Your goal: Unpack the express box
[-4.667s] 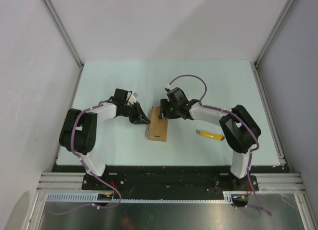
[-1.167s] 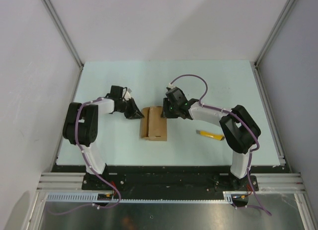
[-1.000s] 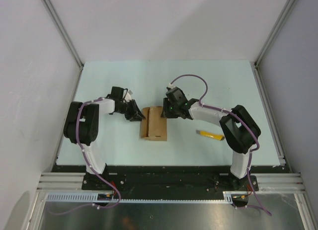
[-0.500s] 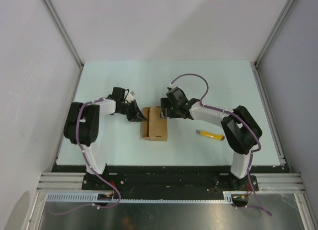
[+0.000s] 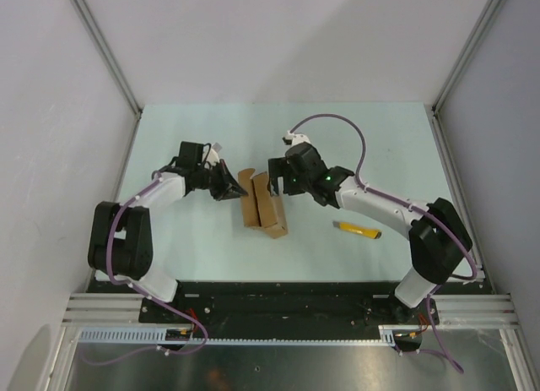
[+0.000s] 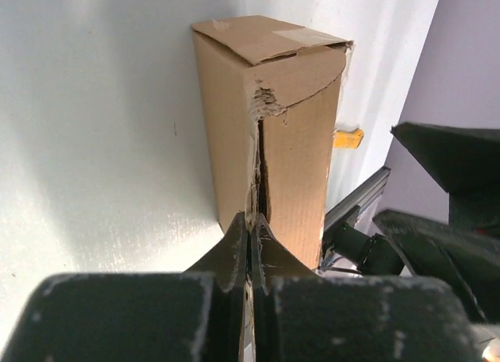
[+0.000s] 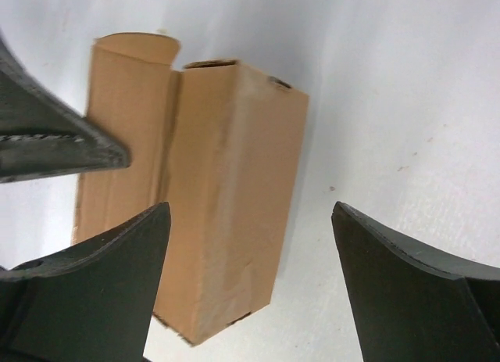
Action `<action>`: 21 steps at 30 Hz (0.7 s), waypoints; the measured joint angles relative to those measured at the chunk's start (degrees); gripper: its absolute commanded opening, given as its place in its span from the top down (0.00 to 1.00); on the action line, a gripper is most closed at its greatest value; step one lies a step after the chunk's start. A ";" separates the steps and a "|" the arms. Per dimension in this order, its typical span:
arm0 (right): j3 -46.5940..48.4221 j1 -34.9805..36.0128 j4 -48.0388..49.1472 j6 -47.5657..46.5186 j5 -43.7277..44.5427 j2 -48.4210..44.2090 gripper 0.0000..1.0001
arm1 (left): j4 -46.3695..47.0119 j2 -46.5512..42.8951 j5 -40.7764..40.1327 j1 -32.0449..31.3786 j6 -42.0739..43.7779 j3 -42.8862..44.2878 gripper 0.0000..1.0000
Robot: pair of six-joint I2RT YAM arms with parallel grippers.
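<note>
Left pincer (image 6: pixel 250 223) pinches the flap (image 5: pixel 245 193), apparently holding the express box (image 5: pixel 270 208) open; right pincer (image 7: pixel 250 213), spread, hovers above it.

We are seeing two matching arms. The left arm (image 5: pixel 164 188) and the right arm (image 5: pixel 381 207) are both wearing smooth white shells between bulky black joints, and a thin purple cable (image 5: pixel 331 119) is running along each. The left gripper (image 5: pixel 234 190) and the right gripper (image 5: pixel 273 181) are showing matte black. Their fingers (image 7: pixel 406 284) are tapering like wedges, and pale scuffs are speckling the left one's housing (image 6: pixel 125 315).
</note>
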 measured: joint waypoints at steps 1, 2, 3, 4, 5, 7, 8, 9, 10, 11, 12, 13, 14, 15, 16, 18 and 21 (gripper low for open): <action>0.00 0.55 0.15 -0.24 0.04 -0.39 0.11 | -0.13 -0.02 0.02 0.00 -0.13 0.00 1.00; 0.00 1.01 0.37 -0.44 -0.04 -0.63 0.11 | -0.28 0.00 0.02 0.00 -0.31 0.00 1.00; 0.00 1.57 0.70 -0.76 -0.35 -0.70 0.11 | -0.44 0.00 0.04 0.00 -0.44 0.00 1.00; 0.00 2.05 0.98 -0.96 -0.61 -0.70 0.11 | -0.57 0.00 0.26 0.00 -0.48 0.00 1.00; 0.00 2.49 1.09 -1.36 -1.09 -0.63 0.11 | -0.61 0.00 0.48 0.00 -0.48 0.00 1.00; 0.00 3.34 1.20 -1.81 -1.57 -0.42 0.11 | -0.81 0.00 0.70 -0.04 -0.48 0.00 1.00; 0.00 3.78 1.18 -2.01 -1.66 -0.17 0.11 | -0.83 0.00 0.79 -0.04 -0.48 0.00 1.00; 0.09 4.26 1.14 -2.29 -1.64 0.26 0.11 | -0.83 0.00 0.94 -0.07 -0.48 0.02 1.00; 0.15 4.63 1.14 -2.51 -1.40 0.74 0.11 | -0.92 0.00 0.96 -0.07 -0.48 0.04 1.00; 0.46 5.14 0.72 -2.84 -0.79 1.64 0.11 | -0.96 0.00 1.03 -0.09 -0.48 0.07 1.00; 0.74 5.49 0.35 -3.02 -0.15 2.54 0.11 | -0.98 0.00 1.05 -0.11 -0.48 0.07 1.00; 0.90 5.77 -0.04 -3.10 0.70 3.34 0.12 | -1.01 0.00 1.09 -0.11 -0.46 0.07 1.00; 0.94 6.01 -0.42 -3.26 1.55 3.82 0.12 | -1.09 0.00 1.09 -0.15 -0.46 0.07 1.00; 0.94 6.27 -0.87 -3.32 2.43 4.26 0.15 | -1.18 0.00 1.11 -0.15 -0.46 0.07 1.00; 0.96 6.40 -1.38 -3.34 3.23 4.55 0.16 | -1.20 0.00 1.11 -0.15 -0.46 0.07 1.00; 1.01 6.49 -2.40 -3.45 4.72 4.87 0.21 | -1.20 0.00 1.11 -0.15 -0.46 0.07 1.00; 1.22 6.45 -3.26 -3.45 6.14 5.29 0.31 | -1.20 0.00 1.11 -0.15 -0.46 0.07 1.00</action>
